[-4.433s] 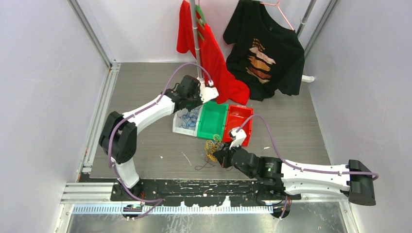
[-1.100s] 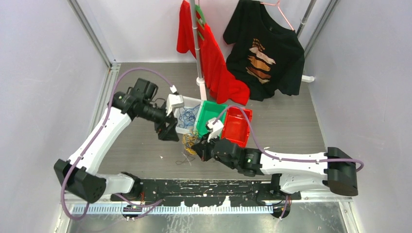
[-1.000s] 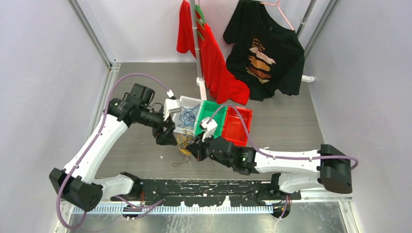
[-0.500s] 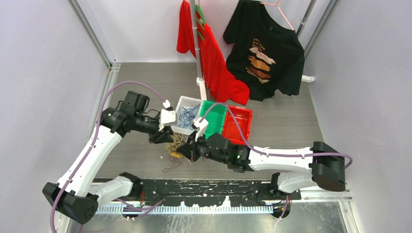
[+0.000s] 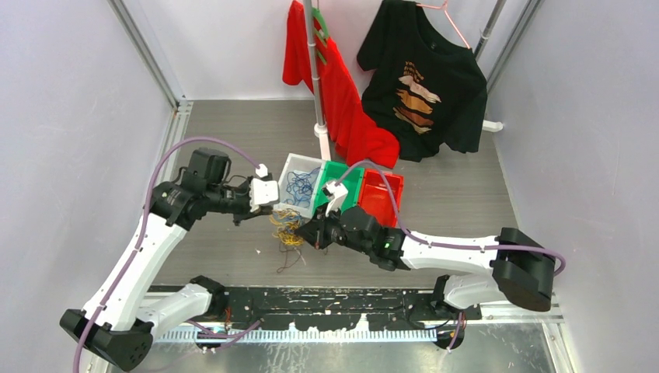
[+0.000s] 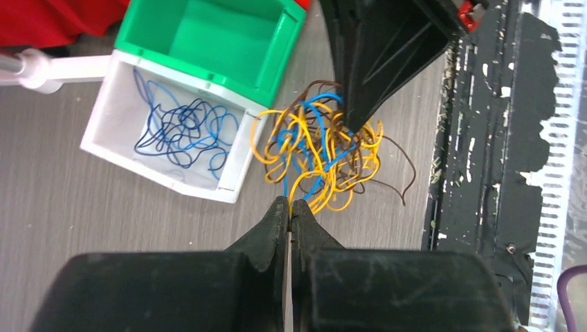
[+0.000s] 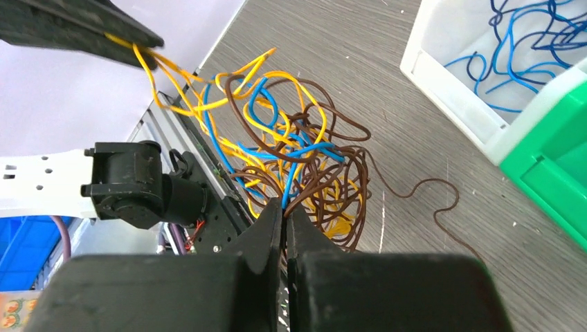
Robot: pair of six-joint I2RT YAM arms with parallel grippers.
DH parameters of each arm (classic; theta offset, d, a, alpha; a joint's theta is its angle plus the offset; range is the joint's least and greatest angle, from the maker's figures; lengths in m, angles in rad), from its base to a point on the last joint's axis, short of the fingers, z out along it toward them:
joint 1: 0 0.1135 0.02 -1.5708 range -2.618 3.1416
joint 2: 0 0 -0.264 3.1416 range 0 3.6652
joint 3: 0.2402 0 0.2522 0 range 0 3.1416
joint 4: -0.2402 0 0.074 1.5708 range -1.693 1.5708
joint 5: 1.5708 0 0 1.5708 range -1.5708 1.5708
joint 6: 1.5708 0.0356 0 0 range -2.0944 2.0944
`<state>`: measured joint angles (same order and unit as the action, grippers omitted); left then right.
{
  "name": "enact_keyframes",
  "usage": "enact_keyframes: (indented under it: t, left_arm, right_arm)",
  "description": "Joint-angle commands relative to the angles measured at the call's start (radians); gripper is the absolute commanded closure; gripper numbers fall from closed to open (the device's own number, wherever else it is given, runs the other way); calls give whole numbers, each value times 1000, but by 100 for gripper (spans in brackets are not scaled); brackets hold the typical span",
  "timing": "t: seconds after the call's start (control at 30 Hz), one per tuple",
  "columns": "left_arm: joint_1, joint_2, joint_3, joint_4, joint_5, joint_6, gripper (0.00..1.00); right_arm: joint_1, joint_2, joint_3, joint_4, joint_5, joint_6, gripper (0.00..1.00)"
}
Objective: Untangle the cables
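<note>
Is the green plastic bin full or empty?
Empty where visible: the green plastic bin shows a bare floor, while the white plastic bin beside it holds blue wires.

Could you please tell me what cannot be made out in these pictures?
Right wrist view: which strand of the tangle of thin blue, yellow and brown cables the shut right gripper pinches; its own fingertips cover it.
Top view: part of the red plastic bin's floor, behind a lilac hose.
Every view: strand order inside the tangle; they overlap.
</note>
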<state>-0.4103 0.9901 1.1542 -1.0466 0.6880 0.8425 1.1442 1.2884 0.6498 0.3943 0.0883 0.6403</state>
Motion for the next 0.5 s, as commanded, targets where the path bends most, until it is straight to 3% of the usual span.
enact_keyframes:
  t: [0.0, 0.1, 0.23, 0.4, 0.47]
  left_arm:
    - [-2, -34, 13, 112, -88, -83, 100]
    - [-2, -40, 35, 114, -82, -150, 100]
    - [-3, -35, 93, 95, -57, -223, 100]
    - [-2, -13, 174, -54, 46, -188, 100]
    - [-2, -14, 180, -90, 69, -181, 100]
  right_arm:
    - [-6, -80, -27, -7, 40, 22, 91]
    - [-7, -118, -43, -46, 49, 6, 86]
    - [-8, -152, -24, -123, 63, -20, 67]
    - [-26, -171, 18, -101, 77, -28, 43]
    - [-32, -153, 55, -97, 61, -37, 38]
